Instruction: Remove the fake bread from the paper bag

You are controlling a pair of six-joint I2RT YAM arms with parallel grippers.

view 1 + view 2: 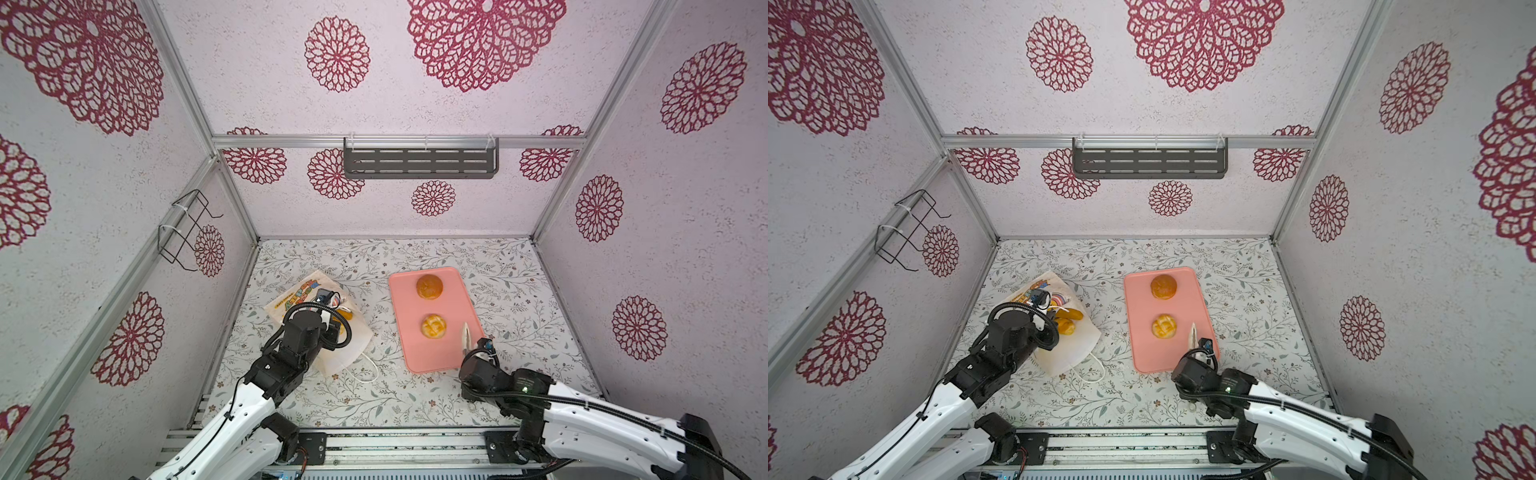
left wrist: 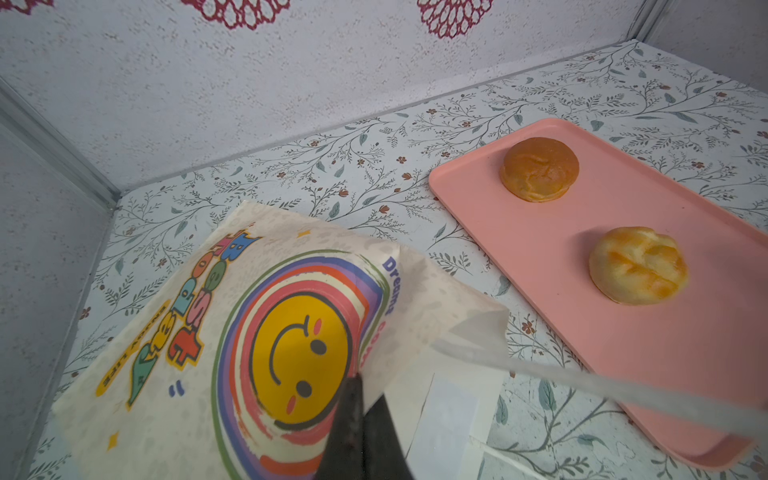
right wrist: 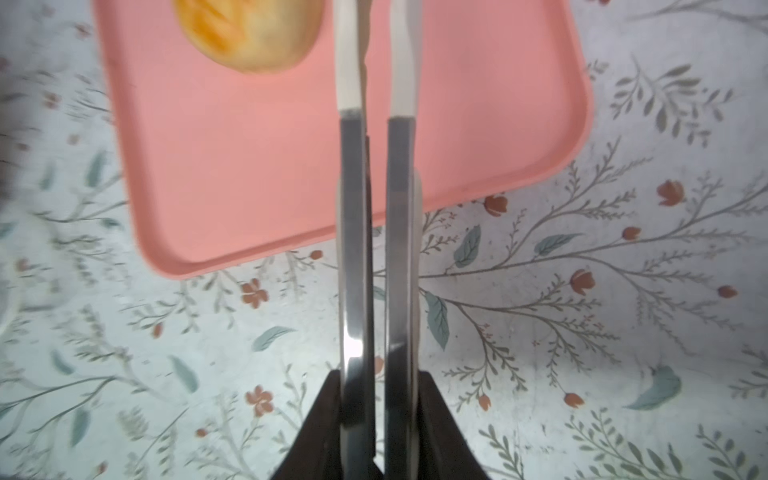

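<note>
On the left, my left gripper (image 2: 355, 380) has its jaws pressed together on a fold of the paper bag (image 2: 187, 332), pinching the paper at the printed smiley face. The bag lies on its side on the floral table (image 1: 519, 291), with its mouth facing the tray and one white cord handle (image 1: 365, 370) trailing toward me. In a top view, glossy golden fake bread (image 1: 1070, 314) shows at the bag's mouth. I can make out at least two pieces, one long and one rounder, and the rest is hidden by the paper and my own wrist.

To the right of the bag, apart from it, sits the pink tray (image 1: 432, 353). It carries two round buns: a browner bun (image 1: 429, 286) at the far end and a paler yellow bun (image 1: 434, 326) nearer me, well apart from each other.

Furthest right, the right gripper (image 1: 466, 330) hovers over the tray's near right corner just beside the paler bun. It holds a pair of metal tongs, their pale tips drawn almost together with nothing between them.

I judge the unloading partly done: two pieces are out and the right arm is free for another. The next move, as I see it, calls for the left pinch to hold the mouth up and open while the right gripper crosses to the bag, spreads, and reaches in low for the nearest piece without snagging the cord or crushing the paper.

Count: one bag, one tray, two buns on the tray, at least two pastries in the bag.
</note>
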